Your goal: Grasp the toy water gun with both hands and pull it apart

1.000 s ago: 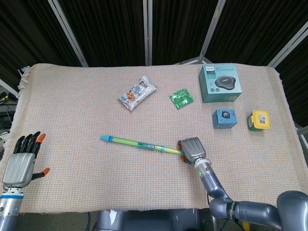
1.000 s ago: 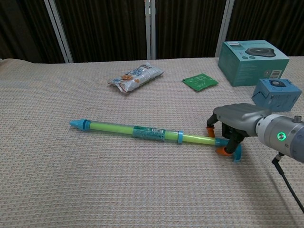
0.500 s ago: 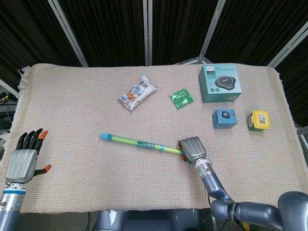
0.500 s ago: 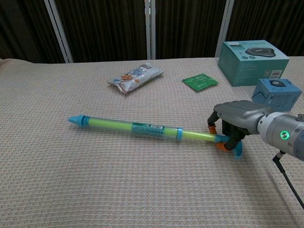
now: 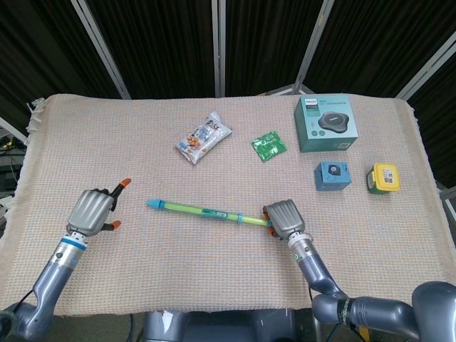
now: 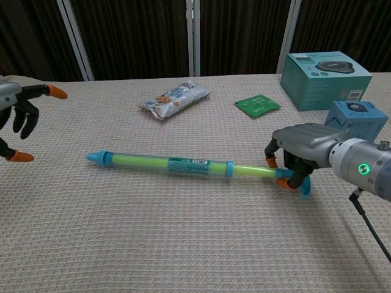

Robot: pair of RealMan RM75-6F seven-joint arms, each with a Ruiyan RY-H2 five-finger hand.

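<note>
The toy water gun (image 5: 206,212) is held just above the cloth-covered worktop (image 5: 142,271), its pointed blue tip toward the left hand and its thin green rod running toward the right hand. The right hand (image 5: 283,220) sits over the rod's blue end cap, with its orange-tipped fingers (image 6: 269,161) curled down around that end and clamped on it; the palm faces the worktop. The left hand (image 5: 92,211) hovers well apart from the blue tip, palm turned toward the worktop, its fingers (image 6: 56,92) spread apart with nothing between them.

Beyond the gun, away from both sets of fingers, a snack bag (image 5: 203,137) and a small green packet (image 5: 269,145) lie side by side. Farther out past the right hand's fingers stand a large teal box (image 5: 325,123), a smaller blue box (image 5: 332,175) and, just beside that, a yellow item (image 5: 382,178).
</note>
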